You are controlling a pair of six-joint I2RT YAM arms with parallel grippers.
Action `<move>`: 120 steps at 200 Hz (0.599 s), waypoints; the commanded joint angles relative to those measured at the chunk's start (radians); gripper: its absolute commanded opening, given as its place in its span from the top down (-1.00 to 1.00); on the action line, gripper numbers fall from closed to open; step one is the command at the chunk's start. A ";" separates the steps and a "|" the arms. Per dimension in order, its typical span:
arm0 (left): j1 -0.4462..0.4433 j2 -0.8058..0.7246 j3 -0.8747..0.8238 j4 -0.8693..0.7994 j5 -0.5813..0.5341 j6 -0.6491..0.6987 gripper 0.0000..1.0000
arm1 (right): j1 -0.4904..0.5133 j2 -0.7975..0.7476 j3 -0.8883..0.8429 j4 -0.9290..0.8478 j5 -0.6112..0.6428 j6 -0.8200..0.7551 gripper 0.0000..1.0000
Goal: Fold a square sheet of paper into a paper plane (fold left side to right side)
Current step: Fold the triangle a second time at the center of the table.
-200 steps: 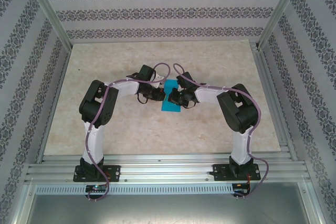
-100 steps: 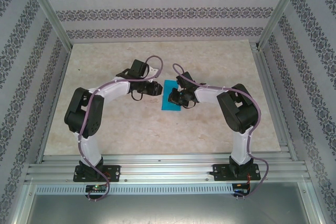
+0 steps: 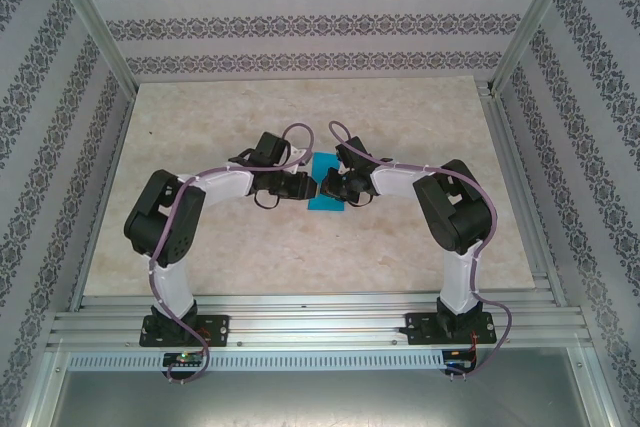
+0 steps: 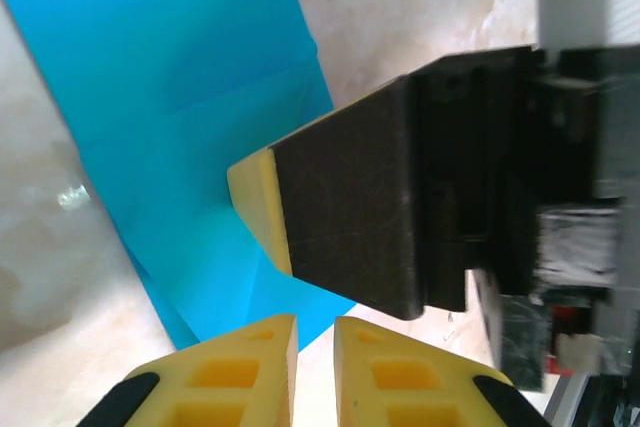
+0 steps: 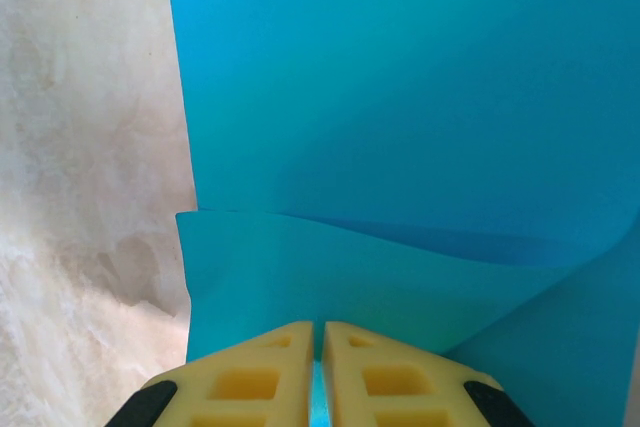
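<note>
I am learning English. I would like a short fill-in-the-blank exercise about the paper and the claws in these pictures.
1. The sheet of paper lies flat on the ___.
2. The colour of the paper is ___.
3. In the right wrist view, the fingers of the right claw are ___ in colour.

Missing words: table; blue; yellow.

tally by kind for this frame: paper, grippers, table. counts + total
square sheet of paper: 1
grippers: 2 (left gripper, right gripper)
table: 1
Total: 4
</note>
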 commanded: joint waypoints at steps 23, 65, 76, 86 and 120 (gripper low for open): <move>-0.016 0.041 0.011 0.036 0.022 -0.038 0.64 | -0.008 0.052 -0.011 -0.100 0.048 -0.009 0.74; -0.028 0.076 0.013 0.031 0.016 -0.037 0.64 | -0.008 0.055 -0.008 -0.102 0.048 -0.011 0.74; -0.030 0.085 0.013 0.028 0.011 -0.034 0.65 | -0.007 0.056 -0.006 -0.104 0.048 -0.011 0.74; -0.031 0.090 0.012 0.027 0.003 -0.032 0.65 | -0.008 0.054 -0.006 -0.104 0.048 -0.012 0.74; -0.032 0.100 0.010 0.003 -0.037 -0.013 0.65 | -0.008 0.056 -0.006 -0.106 0.047 -0.013 0.74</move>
